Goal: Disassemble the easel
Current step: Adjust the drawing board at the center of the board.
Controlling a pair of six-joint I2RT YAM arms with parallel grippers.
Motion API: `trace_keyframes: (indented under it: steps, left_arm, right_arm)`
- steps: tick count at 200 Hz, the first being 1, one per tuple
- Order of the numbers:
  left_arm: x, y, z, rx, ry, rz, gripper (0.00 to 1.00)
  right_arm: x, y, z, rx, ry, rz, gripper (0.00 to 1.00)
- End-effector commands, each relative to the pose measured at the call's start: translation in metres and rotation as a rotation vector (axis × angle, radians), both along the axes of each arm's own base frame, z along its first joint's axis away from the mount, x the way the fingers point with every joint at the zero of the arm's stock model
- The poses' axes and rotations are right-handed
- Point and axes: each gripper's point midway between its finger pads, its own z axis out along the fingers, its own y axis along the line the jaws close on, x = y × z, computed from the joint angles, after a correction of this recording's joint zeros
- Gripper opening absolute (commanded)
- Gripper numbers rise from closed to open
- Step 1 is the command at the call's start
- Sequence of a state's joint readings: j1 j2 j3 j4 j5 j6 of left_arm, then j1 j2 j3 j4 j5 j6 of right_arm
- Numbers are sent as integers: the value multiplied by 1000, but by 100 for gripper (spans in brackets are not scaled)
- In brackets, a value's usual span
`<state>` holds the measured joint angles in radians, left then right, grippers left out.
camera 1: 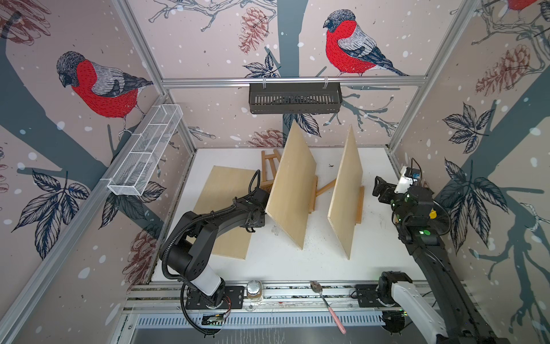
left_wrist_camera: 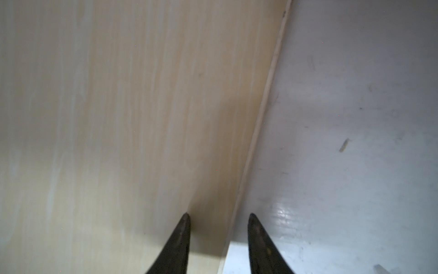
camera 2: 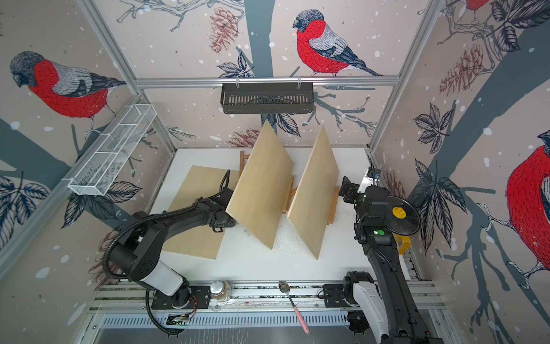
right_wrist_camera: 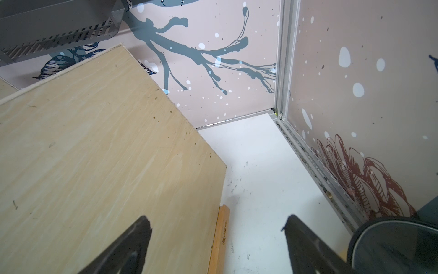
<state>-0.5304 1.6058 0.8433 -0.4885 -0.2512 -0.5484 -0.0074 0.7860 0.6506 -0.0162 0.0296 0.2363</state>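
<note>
Top views, board beside left end effector, ajar, right end effector wide, empty.

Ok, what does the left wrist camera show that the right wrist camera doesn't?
Only left wrist: the flat board, its edge seen between the parted tips of the left gripper.
Only right wrist: the leaning board resting on the easel ledge, the black basket, the wall corner, a dark disc, and the right gripper, wide open.
Both: pale wood against the white table, framed by open tips.
</note>
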Motion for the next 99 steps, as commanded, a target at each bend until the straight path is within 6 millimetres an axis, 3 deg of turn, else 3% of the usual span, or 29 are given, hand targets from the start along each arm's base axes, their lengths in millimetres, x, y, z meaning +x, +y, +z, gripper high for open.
trace_keyframes:
  steps: [1, 25, 41, 99]
  left_arm:
    - [-44, 18, -13, 62, 188, 1, 41]
    - [-44, 23, -12, 87, 176, 29, 38]
    - [-41, 24, -12, 96, 167, 43, 31]
    - [-34, 23, -24, 121, 184, 33, 29]
  right_arm:
    - [2, 0, 5, 12, -24, -3, 90]
    - [2, 0, 4, 11, -22, -2, 89]
    - [2, 0, 4, 12, -21, -2, 89]
    - [1, -2, 5, 8, -24, -11, 90]
